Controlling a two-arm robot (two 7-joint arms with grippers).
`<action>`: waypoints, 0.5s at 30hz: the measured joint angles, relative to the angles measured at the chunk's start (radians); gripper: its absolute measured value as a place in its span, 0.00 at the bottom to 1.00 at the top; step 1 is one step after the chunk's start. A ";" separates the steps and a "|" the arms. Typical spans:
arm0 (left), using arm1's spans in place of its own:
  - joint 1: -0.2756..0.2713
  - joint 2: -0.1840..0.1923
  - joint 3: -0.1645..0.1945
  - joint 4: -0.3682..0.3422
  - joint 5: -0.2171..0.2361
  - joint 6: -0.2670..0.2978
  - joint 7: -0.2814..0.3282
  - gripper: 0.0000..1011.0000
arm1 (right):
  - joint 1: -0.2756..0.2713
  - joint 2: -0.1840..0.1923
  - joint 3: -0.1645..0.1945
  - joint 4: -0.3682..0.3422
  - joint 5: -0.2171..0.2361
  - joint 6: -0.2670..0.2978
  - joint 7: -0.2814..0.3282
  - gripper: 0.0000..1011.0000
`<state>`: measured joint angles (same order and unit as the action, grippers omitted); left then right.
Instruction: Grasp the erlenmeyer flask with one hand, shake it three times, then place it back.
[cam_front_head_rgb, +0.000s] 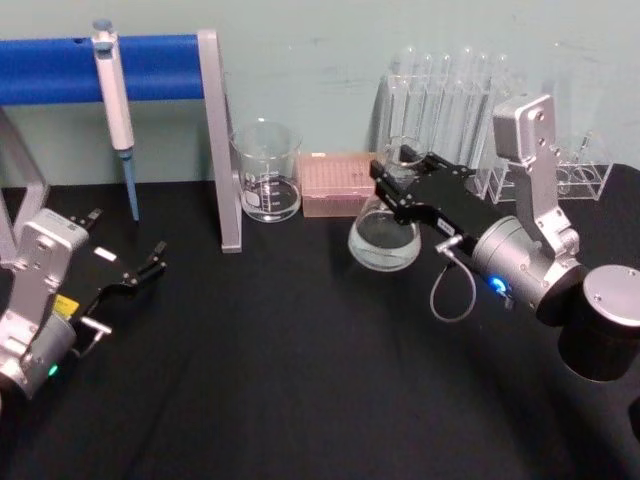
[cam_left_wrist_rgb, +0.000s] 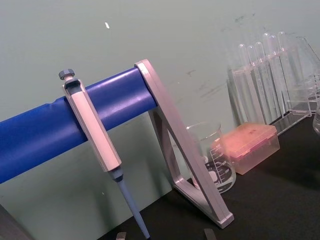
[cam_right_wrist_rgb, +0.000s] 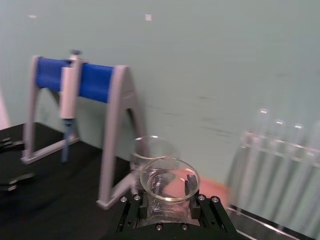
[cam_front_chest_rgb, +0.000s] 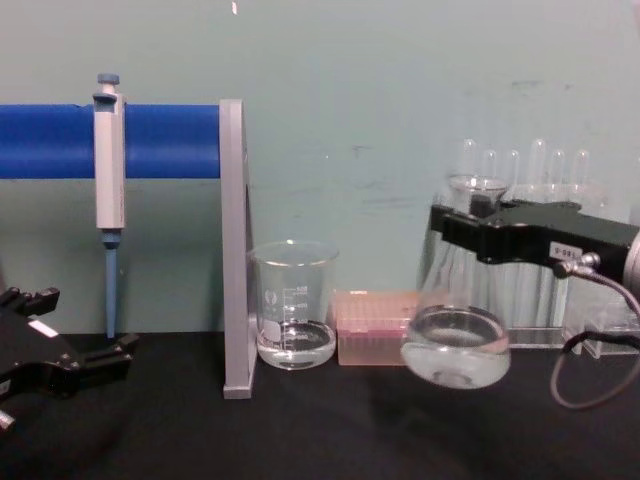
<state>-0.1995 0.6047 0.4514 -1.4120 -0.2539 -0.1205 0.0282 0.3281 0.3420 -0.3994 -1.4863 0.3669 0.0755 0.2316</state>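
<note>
My right gripper (cam_front_head_rgb: 405, 172) is closed around the neck of the flask (cam_front_head_rgb: 384, 238) and holds it a little above the black table (cam_front_head_rgb: 280, 380); the flask hangs in front of the test tubes (cam_front_head_rgb: 445, 100), near the pink box (cam_front_head_rgb: 335, 186), with a little clear liquid inside; my left gripper (cam_front_head_rgb: 150, 262) rests at the table's left side, fingers apart.

Desk (cam_front_head_rgb: 300, 380): black top. Standing on it, left of the right claw (cam_front_head_rgb: 398, 172): grey pipette stand (cam_front_head_rgb: 218, 140), then glass beaker (cam_front_head_rgb: 267, 172) with a little clear liquid. Pink tip box (cam_front_head_rgb: 335, 185) sits between beaker and claw. Test-tube rack (cam_front_head_rgb: 470, 110) stands beyond the claw, by the wall.
</note>
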 joint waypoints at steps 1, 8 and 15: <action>0.000 0.000 0.000 0.000 0.000 0.000 0.000 0.99 | -0.003 0.006 -0.004 -0.006 0.000 -0.004 0.026 0.45; 0.000 0.000 0.000 0.000 0.000 0.000 0.000 0.99 | -0.011 0.038 -0.021 -0.030 0.018 -0.018 0.165 0.45; 0.000 0.000 0.000 0.000 0.000 0.000 0.000 0.99 | -0.009 0.081 -0.048 -0.049 0.065 -0.035 0.311 0.45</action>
<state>-0.1995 0.6047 0.4514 -1.4120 -0.2539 -0.1205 0.0283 0.3189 0.4229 -0.4472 -1.5356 0.4323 0.0406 0.5422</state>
